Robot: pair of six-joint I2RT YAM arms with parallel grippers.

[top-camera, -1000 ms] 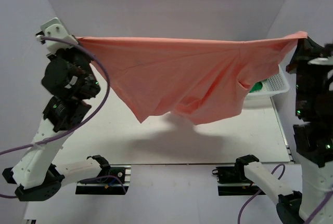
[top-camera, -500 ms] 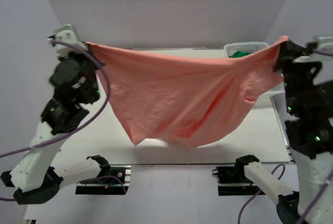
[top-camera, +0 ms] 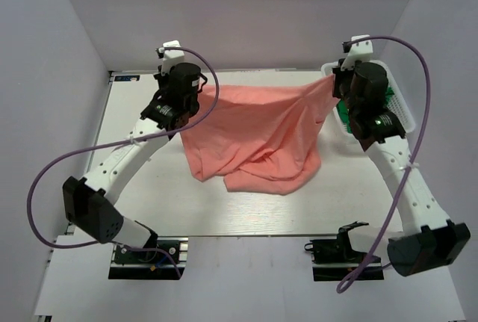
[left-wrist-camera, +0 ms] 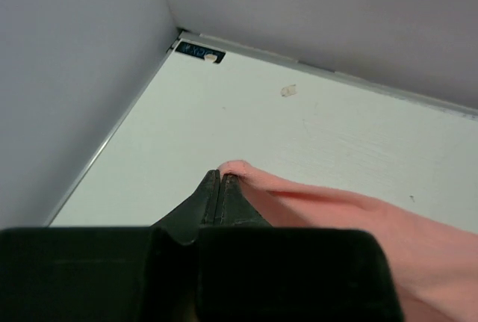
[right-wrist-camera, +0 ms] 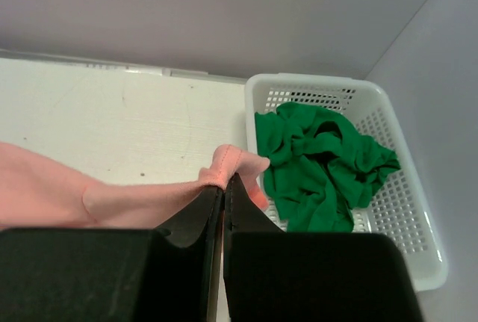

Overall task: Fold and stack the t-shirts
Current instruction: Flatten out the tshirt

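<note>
The salmon-pink shirt (top-camera: 258, 131) hangs stretched between my two grippers over the far half of the table, its lower part bunched on the tabletop. My left gripper (top-camera: 196, 90) is shut on the shirt's left corner (left-wrist-camera: 237, 168). My right gripper (top-camera: 334, 77) is shut on its right corner (right-wrist-camera: 231, 163). The green garment (right-wrist-camera: 321, 161) lies crumpled inside the white lattice basket (right-wrist-camera: 418, 251) at the far right; in the top view it (top-camera: 343, 115) is mostly hidden behind my right arm.
The basket (top-camera: 399, 105) stands against the right wall at the table's far right. Walls close in the table at the back and both sides. A small black label (left-wrist-camera: 200, 52) sits in the far-left corner. Purple cables loop from both arms.
Both grippers have moved away from the camera toward the table's far edge and lowered, carrying the shirt. Its lower part now rests bunched on the table instead of hanging free.
</note>
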